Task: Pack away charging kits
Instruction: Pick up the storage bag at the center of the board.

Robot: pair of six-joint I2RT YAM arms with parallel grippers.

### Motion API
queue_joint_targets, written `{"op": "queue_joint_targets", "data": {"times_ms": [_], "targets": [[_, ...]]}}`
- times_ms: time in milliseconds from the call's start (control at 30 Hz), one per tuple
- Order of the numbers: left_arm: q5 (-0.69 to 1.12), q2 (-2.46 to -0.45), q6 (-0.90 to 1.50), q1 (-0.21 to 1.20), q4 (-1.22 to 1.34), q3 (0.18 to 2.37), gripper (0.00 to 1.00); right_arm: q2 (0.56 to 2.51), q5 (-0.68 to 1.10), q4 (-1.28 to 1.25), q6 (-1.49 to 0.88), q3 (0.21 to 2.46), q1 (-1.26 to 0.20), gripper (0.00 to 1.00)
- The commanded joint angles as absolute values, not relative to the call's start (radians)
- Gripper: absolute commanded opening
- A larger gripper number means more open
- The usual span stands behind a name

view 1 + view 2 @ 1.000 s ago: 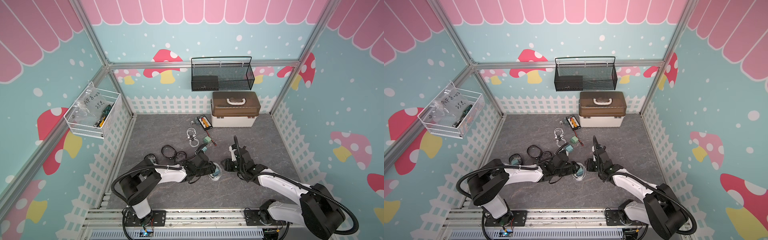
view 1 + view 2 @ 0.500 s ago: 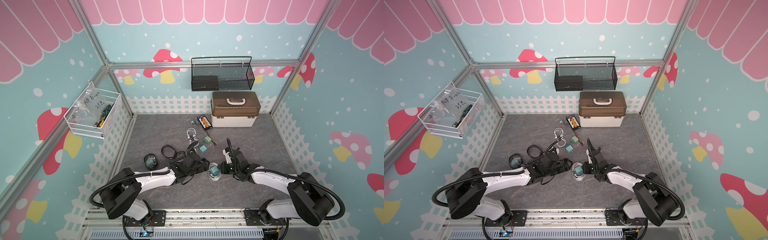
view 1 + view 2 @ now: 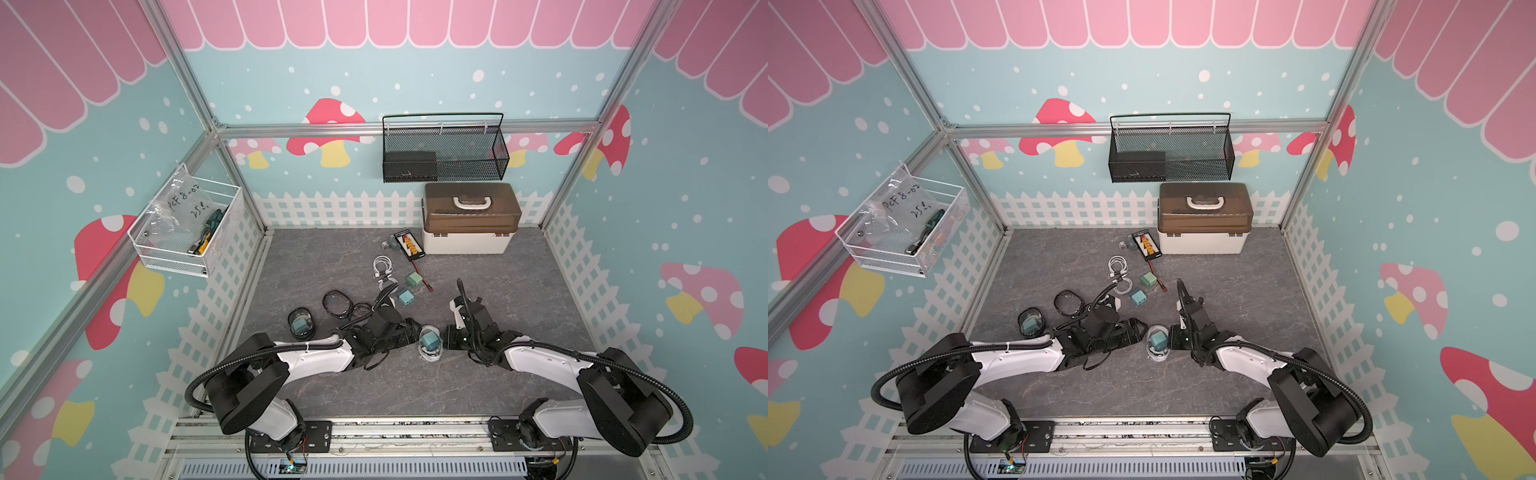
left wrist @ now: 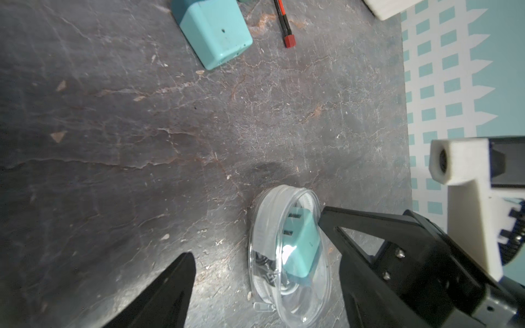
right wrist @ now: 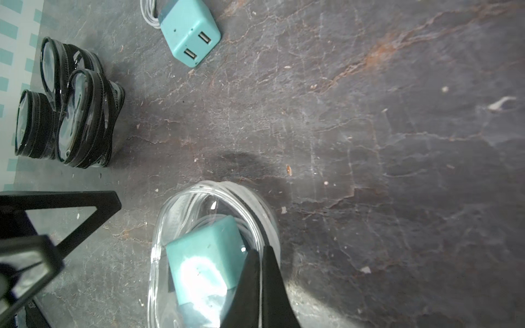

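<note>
Hovering low over the grey mat (image 3: 498, 291), the left gripper (image 3: 409, 332) is standing spread wide just beside a clear pouch (image 3: 430, 344), which is holding a teal adapter (image 5: 204, 255) and white cable (image 5: 199, 210). The right gripper (image 5: 260, 252) is meeting the pouch from the opposite side, clamped fully together at its rim; whether it is pinching the film is unclear. Farther back, three black-zipped pouches (image 5: 76, 119), two loose teal adapters (image 3: 406, 297), white cable coils (image 3: 382, 266) and the white box (image 3: 469, 241) are lying apart.
</note>
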State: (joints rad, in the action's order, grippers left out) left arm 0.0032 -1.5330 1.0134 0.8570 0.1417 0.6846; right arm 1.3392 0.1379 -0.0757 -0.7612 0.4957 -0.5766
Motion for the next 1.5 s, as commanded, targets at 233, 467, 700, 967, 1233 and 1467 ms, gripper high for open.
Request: {"op": "queue_joint_targets", "data": {"times_ms": [233, 467, 700, 967, 1233, 1467], "targets": [[0.121, -1.697, 1.051, 0.877, 0.276, 0.752, 0.83, 1.349, 0.105, -0.080, -0.759, 0.467, -0.565, 0.00], [0.173, -1.786, 1.089, 0.877, 0.347, 0.779, 0.82, 1.366, 0.087, -0.099, -0.758, 0.449, -0.565, 0.00], [0.192, -1.796, 1.103, 0.885, 0.360, 0.788, 0.81, 1.384, 0.096, -0.130, -0.765, 0.441, -0.565, 0.00], [0.227, -1.852, 1.131, 0.890, 0.382, 0.814, 0.76, 1.346, 0.112, -0.133, -0.768, 0.437, -0.566, 0.00], [0.228, -1.899, 1.158, 0.890, 0.386, 0.826, 0.71, 1.352, 0.115, -0.145, -0.773, 0.431, -0.565, 0.00], [0.245, -1.930, 1.166, 0.891, 0.392, 0.833, 0.68, 1.358, 0.113, -0.156, -0.777, 0.431, -0.565, 0.00]]}}
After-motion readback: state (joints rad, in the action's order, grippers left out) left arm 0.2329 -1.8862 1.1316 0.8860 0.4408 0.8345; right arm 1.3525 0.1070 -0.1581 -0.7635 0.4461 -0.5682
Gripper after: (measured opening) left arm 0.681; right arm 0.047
